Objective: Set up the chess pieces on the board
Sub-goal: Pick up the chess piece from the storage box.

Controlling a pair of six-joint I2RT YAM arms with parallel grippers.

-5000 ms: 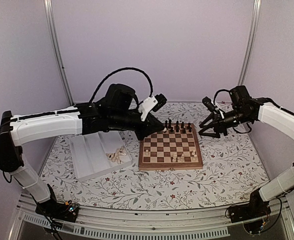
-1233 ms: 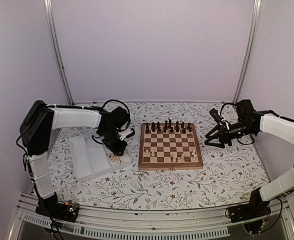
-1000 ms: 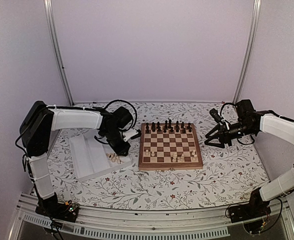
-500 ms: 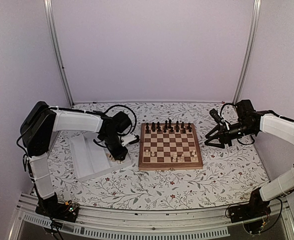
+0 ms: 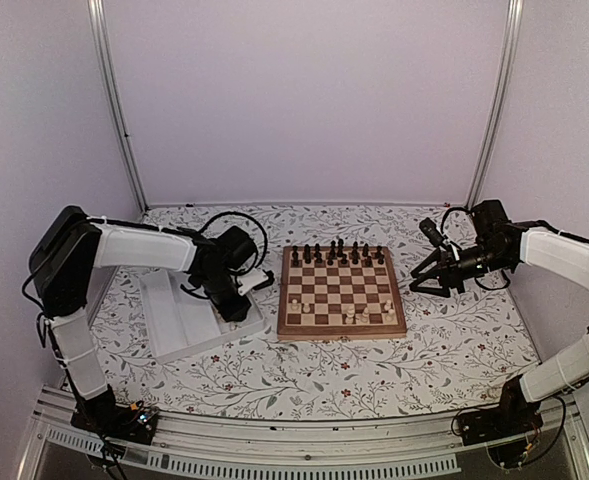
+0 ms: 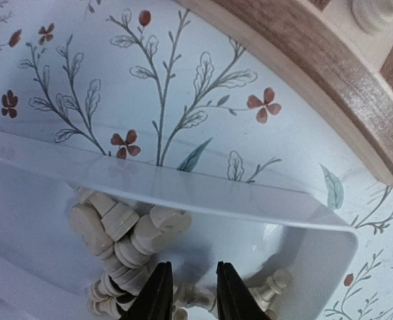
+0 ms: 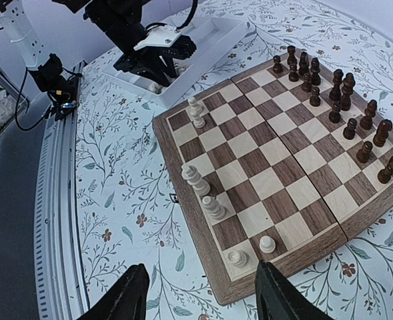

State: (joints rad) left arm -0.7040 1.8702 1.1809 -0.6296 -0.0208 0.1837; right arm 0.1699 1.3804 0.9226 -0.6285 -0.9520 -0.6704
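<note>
**Overhead view: two arms at a floral-covered table with a chessboard and a parts tray.**

A square wooden chessboard with dark brown and pale tan checks (image 5: 342, 291) lies at the centre of the flower-patterned tablecloth (image 5: 374, 365). Dark brown-black chessmen (image 5: 338, 253) stand in rows along its far edge; a few small pale cream chessmen (image 5: 351, 313) stand on its near rows. Just left of the board lies a white rectangular compartment tray (image 5: 179, 318). The left gripper (image 5: 236, 311) reaches down into the tray's near right corner, its fingers hidden from this angle. The right gripper (image 5: 421, 279) hovers right of the board, apart from it, with its fingers spread and nothing between them.
</note>
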